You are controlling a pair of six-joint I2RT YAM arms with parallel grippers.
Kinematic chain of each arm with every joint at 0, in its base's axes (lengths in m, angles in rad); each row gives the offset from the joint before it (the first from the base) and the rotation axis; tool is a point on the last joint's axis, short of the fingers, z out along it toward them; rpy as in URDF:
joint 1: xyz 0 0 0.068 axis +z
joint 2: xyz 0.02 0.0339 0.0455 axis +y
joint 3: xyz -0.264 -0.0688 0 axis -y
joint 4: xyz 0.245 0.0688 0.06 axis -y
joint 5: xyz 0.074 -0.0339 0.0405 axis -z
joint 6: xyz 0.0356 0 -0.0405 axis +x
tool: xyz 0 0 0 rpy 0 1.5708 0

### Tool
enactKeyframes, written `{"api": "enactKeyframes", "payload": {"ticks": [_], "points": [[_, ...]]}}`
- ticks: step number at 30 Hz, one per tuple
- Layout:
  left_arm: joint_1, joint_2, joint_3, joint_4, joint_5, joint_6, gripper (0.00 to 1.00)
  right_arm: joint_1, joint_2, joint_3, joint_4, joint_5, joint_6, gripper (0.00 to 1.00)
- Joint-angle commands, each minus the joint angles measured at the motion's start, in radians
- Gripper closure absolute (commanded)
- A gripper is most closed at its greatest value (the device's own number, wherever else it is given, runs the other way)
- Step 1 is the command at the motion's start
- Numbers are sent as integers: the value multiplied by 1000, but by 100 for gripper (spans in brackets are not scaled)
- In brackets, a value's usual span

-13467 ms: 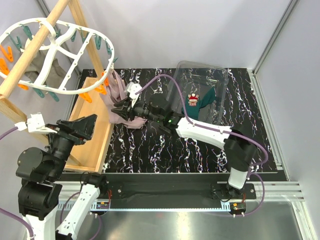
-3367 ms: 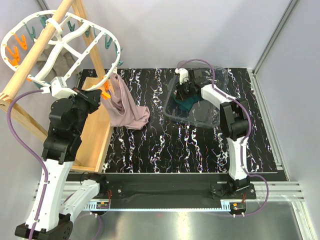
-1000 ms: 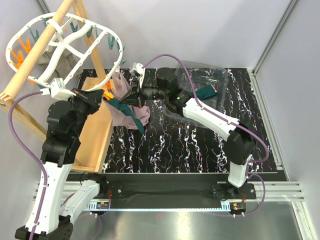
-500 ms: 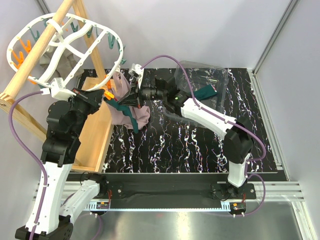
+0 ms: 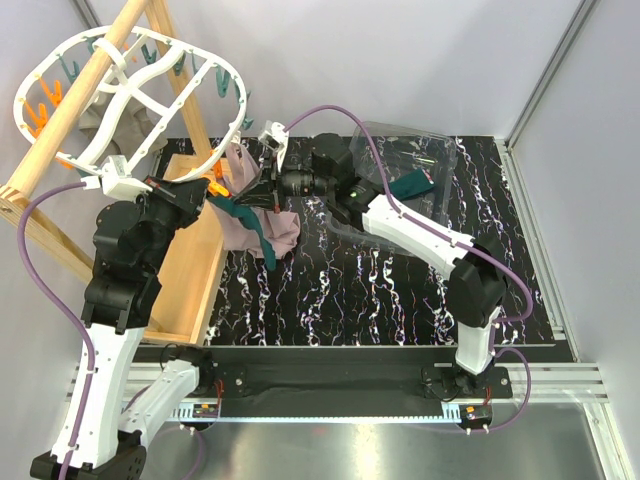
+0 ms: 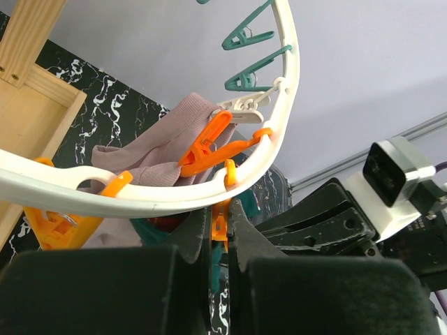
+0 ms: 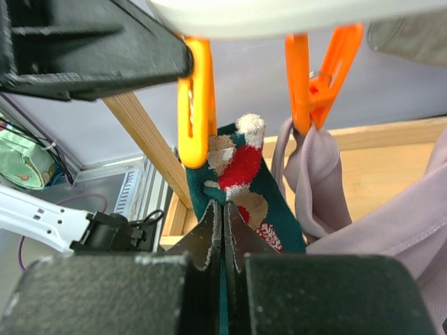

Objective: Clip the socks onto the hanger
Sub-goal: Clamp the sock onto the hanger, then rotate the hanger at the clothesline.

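From where I stand, the right gripper [image 7: 225, 213] is pinched tight on a dark teal-green fabric sock with a small red-and-white Christmas figure [image 7: 241, 174]. It holds the sock's top edge right at the lower tip of an orange plastic peg [image 7: 196, 105], though I can't tell whether the peg grips it. The peg dangles from the rim of the large white plastic oval clip hanger [image 6: 160, 204] at the far left. The left gripper [image 6: 221, 222] is closed narrowly around that peg. The sock hangs down in front of a mauve-pink cloth [image 5: 280, 228] clipped just beside it. A second teal-green sock [image 5: 412, 186] lies in the clear plastic bin [image 5: 440, 155], far right on the black marbled table [image 5: 350, 290]
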Motion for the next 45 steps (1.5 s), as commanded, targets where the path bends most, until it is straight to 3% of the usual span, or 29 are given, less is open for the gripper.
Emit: {"api": "enactKeyframes", "payload": {"ticks": [1, 11, 13, 15, 16, 20, 25, 29, 33, 38, 45], "points": [[-6, -1, -5, -34, 95, -23, 100, 3, -35, 49, 83, -6, 35, 100], [-6, 3, 6, -40, 91, -15, 100, 3, 3, 66, 181, -54, 118, 100], [-6, -4, 1, -40, 90, -14, 71, 5, 5, 65, 184, -60, 121, 100], [-6, -13, -17, -33, 84, -15, 56, 3, 3, 61, 186, -61, 121, 100], [-6, -26, -24, -17, 85, -15, 39, 3, 5, 63, 185, -63, 120, 100], [-6, -56, -36, -6, 87, -12, 22, 3, 26, 81, 168, -86, 118, 93], [-7, -99, -25, -34, 87, 4, 24, 3, 40, 100, 99, -80, 91, 65], [-7, -148, -34, -49, 143, 7, 25, 3, 10, 92, 11, -11, 28, 50], [-6, -187, -37, -25, 286, 55, 32, 8, -40, 65, -82, 86, -46, 45], [-6, -225, -1, -63, 381, 126, 37, 23, -81, 19, -78, 185, -43, 38], [-7, -250, 205, -193, 264, 280, 38, 118, -70, 3, -90, 362, -96, 31]]}}
